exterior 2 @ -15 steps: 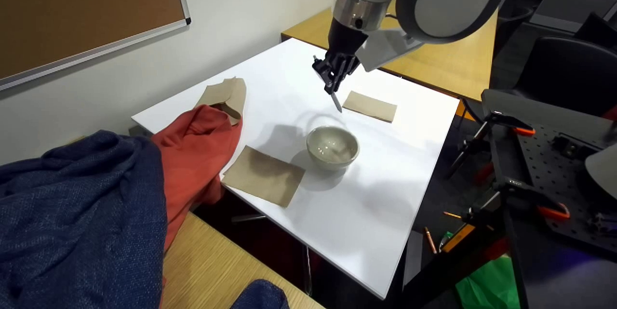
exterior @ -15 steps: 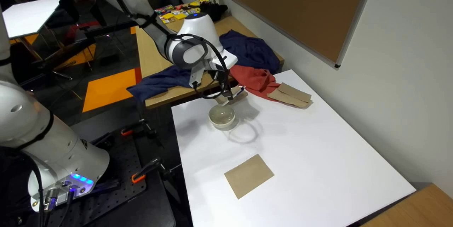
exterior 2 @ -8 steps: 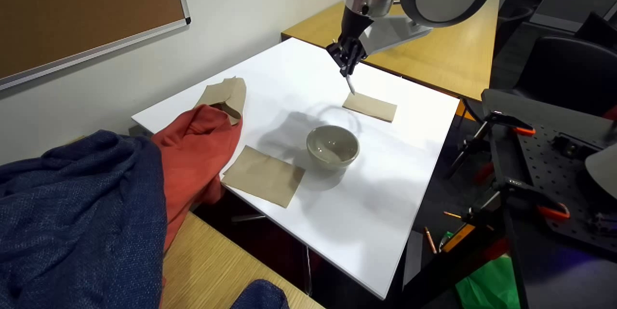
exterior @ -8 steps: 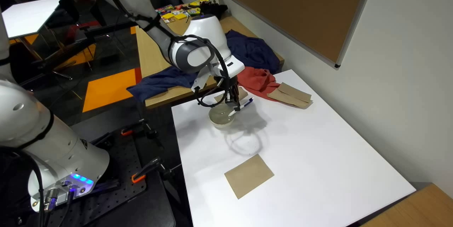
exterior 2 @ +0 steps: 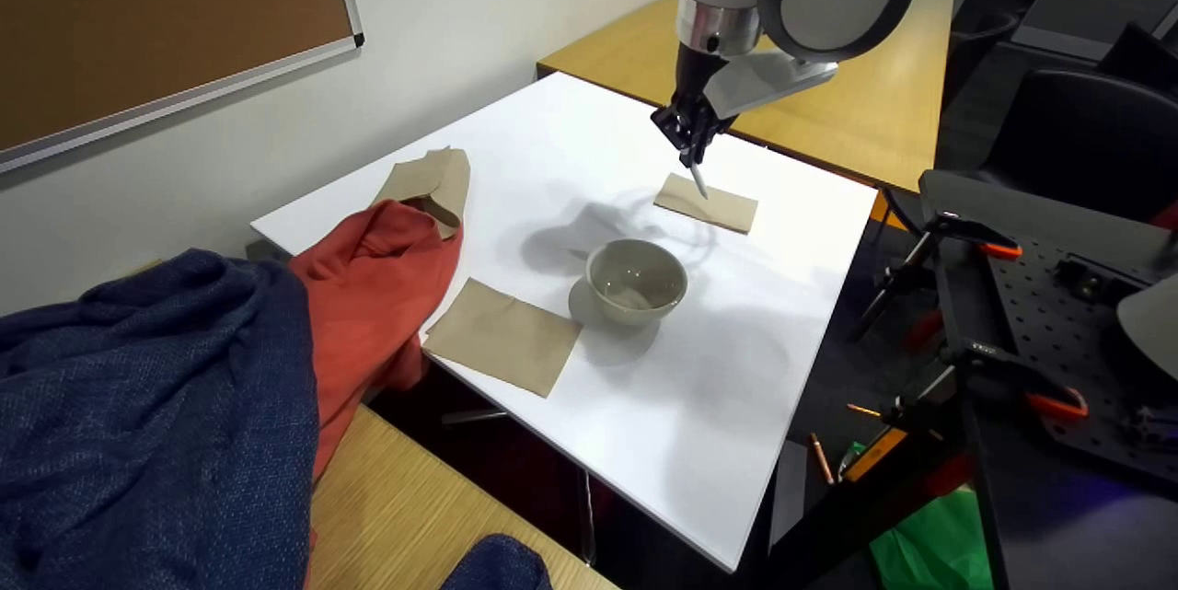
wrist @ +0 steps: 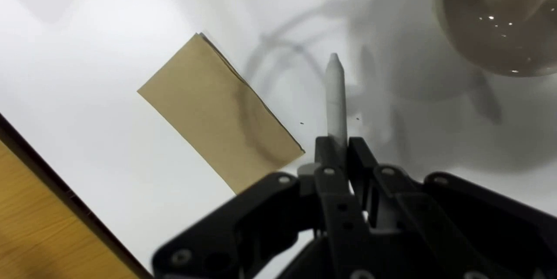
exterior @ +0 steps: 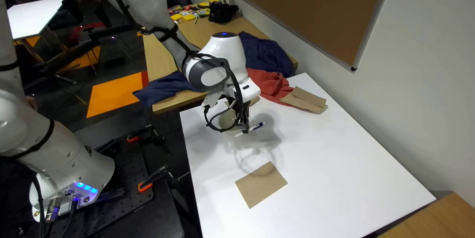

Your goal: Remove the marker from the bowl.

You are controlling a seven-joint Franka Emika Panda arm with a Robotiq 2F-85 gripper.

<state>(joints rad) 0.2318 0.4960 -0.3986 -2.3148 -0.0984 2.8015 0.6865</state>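
My gripper [exterior: 245,128] is shut on the marker and holds it above the white table, beside the bowl and apart from it. In an exterior view the marker [exterior: 257,126] shows a white end and a dark blue end, one on each side of the fingers. In an exterior view the gripper [exterior 2: 692,156] points the marker's pale tip [exterior 2: 700,182] downward. In the wrist view the pale marker [wrist: 336,96] sticks out between the fingertips [wrist: 340,150]. The pale greenish bowl [exterior 2: 635,309] stands upright and looks empty; it is partly hidden behind cables [exterior: 225,120] and cut off in the wrist view [wrist: 474,57].
A flat tan sheet [exterior 2: 705,203] lies near the gripper; it also shows elsewhere [exterior: 261,185] [wrist: 217,109]. Another tan sheet [exterior 2: 502,337] lies at the table's edge beside the bowl. Red cloth [exterior 2: 382,282] and folded brown paper [exterior 2: 423,185] lie at a corner of the white table [exterior 2: 515,194].
My gripper has carried the marker from beside and above the bowl toward the tan sheet, rightward in an exterior view. It stays shut on the marker. The bowl has not moved.
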